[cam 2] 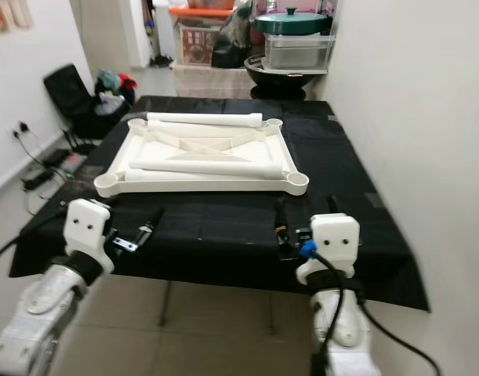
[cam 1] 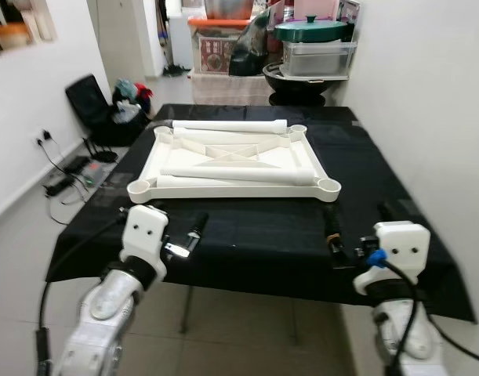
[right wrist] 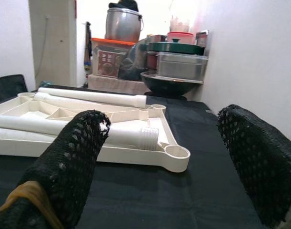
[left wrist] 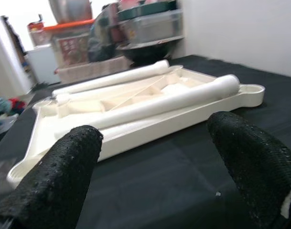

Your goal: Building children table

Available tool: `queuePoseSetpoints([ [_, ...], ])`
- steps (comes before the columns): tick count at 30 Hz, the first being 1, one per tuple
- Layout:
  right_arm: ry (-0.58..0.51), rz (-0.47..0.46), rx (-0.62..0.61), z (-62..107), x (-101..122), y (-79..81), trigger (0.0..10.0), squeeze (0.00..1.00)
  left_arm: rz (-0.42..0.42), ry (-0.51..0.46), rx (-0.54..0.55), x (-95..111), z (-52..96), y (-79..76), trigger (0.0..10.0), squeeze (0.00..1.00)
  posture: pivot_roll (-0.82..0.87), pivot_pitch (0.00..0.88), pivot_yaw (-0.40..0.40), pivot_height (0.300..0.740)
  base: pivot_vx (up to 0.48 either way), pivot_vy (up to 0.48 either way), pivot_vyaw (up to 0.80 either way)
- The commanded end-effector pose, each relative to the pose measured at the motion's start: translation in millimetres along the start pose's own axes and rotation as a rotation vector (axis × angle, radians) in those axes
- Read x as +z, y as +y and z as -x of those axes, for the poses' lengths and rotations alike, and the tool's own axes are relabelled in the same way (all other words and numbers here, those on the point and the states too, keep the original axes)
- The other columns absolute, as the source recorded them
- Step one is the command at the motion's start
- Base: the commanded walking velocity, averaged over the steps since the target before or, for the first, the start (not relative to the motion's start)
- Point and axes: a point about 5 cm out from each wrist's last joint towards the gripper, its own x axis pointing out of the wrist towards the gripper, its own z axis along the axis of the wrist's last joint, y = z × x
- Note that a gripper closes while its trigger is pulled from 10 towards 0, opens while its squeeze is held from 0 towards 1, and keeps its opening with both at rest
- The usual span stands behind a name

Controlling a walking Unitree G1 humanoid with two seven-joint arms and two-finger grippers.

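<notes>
Lying crosswise: legs (cam 1: 231, 174) on tabletop (cam 1: 311, 160) | left gripper (left wrist: 155, 157) fingers apart | right gripper (right wrist: 169, 157) fingers apart

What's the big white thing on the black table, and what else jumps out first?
The white tabletop lies upside down in the middle of the black table, with white legs lying loose across it. Near the front edge, the left gripper and the right gripper hover open, holding nothing. Behind the table, a green-lidded pot sits on stacked boxes.
</notes>
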Motion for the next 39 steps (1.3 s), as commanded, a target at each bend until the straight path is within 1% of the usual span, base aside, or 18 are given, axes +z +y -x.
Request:
queuePoseSetpoints([
  [1,0.020,0.003,-0.002,-1.3,-2.7,-3.4,10.0,0.00,0.012,-0.002,-0.003,-1.5,-2.5,-1.9,10.0,0.00,0.00,0.000,-0.027,0.740,0.480,0.000,0.00],
  [9,0.031,0.022,0.017,-2.5,-4.3,-6.3,10.0,0.00,0.020,-0.008,-0.007,0.3,-4.8,-4.7,10.0,0.00,0.00,0.000,-0.030,0.740,0.480,0.000,0.00],
  [12,0.026,0.031,0.029,-10.8,-2.8,-5.3,10.0,0.00,0.016,-0.015,-0.012,1.6,-7.1,-4.4,10.0,0.00,0.00,0.000,-0.036,0.740,0.480,0.000,0.00],
  [15,0.030,0.021,0.034,-13.0,-2.8,-4.7,10.0,0.00,0.015,-0.019,-0.013,2.1,-7.8,-4.5,10.0,0.00,0.00,0.000,-0.037,0.740,0.480,0.000,0.00],
  [16,0.064,-0.061,0.057,-14.5,-6.1,-2.0,10.0,0.00,0.014,-0.022,-0.015,2.1,-8.3,-5.8,10.0,0.00,0.01,0.000,-0.037,0.740,0.480,0.000,0.00],
  [17,0.064,-0.061,0.057,-14.5,-6.1,-2.0,10.0,0.00,0.014,-0.022,-0.015,2.1,-8.3,-5.8,10.0,0.00,0.01,0.000,-0.037,0.740,0.480,0.000,0.00],
  [19,0.108,-0.183,0.098,-16.1,-10.1,2.1,10.0,0.00,0.010,-0.029,-0.021,2.4,-8.8,-8.4,10.0,0.00,0.02,0.000,-0.044,0.740,0.371,0.000,0.00],
  [20,0.108,-0.183,0.098,-16.1,-10.1,2.1,10.0,0.00,0.010,-0.029,-0.021,2.4,-8.8,-8.4,10.0,0.00,0.02,0.000,-0.044,0.740,0.371,0.000,0.00],
  [21,0.135,-0.264,0.143,-16.7,-11.9,5.0,10.0,0.00,0.005,-0.035,-0.023,3.4,-8.8,-9.5,10.0,0.00,0.02,0.000,-0.048,0.740,0.000,0.000,0.00],
  [25,0.175,-0.384,0.221,-24.5,-13.0,2.6,10.0,0.00,-0.006,-0.035,-0.007,3.7,-8.7,-5.2,10.0,0.00,0.04,0.000,-0.056,0.740,0.000,0.000,0.00],
  [27,0.182,-0.401,0.233,-25.8,-13.1,2.2,10.0,0.00,-0.006,-0.035,-0.006,3.6,-8.8,-4.5,10.0,0.00,0.04,0.000,-0.056,0.740,0.000,0.000,0.00],
  [29,0.212,-0.464,0.280,-28.8,-15.9,0.1,10.0,0.00,-0.006,-0.033,0.004,3.0,-9.2,-3.7,10.0,0.00,0.04,0.000,-0.057,0.740,0.000,0.000,0.00],
  [30,0.237,-0.466,0.316,-29.6,-19.5,-0.9,10.0,0.00,-0.005,-0.032,0.008,2.5,-9.4,-3.6,10.0,0.00,0.04,0.000,-0.059,0.740,0.000,0.000,0.00],
  [34,0.286,-0.447,0.365,-30.4,-28.2,-4.1,10.0,0.00,-0.009,-0.025,0.018,1.1,-9.6,-2.0,10.0,0.00,0.05,0.000,-0.063,0.740,0.000,0.000,0.00],
  [36,0.336,-0.455,0.384,-32.4,-37.7,-11.0,10.0,0.00,-0.019,-0.012,0.034,-1.4,-9.2,1.4,10.0,0.00,0.06,0.000,-0.069,0.740,0.000,0.000,0.00],
  [37,0.373,-0.481,0.374,-35.6,-45.3,-16.5,10.0,0.00,-0.022,-0.004,0.050,-2.7,-8.7,4.9,10.0,0.00,0.07,0.000,-0.071,0.740,0.000,0.000,0.00],
  [38,0.373,-0.481,0.374,-35.6,-45.3,-16.5,10.0,0.00,-0.022,-0.004,0.050,-2.7,-8.7,4.9,10.0,0.00,0.07,0.000,-0.071,0.740,0.000,0.000,0.00],
  [39,0.398,-0.516,0.365,-39.1,-51.0,-20.9,10.0,0.00,-0.023,0.000,0.064,-3.5,-8.1,7.8,10.0,0.00,0.07,0.000,-0.071,0.740,0.000,0.000,0.00],
])
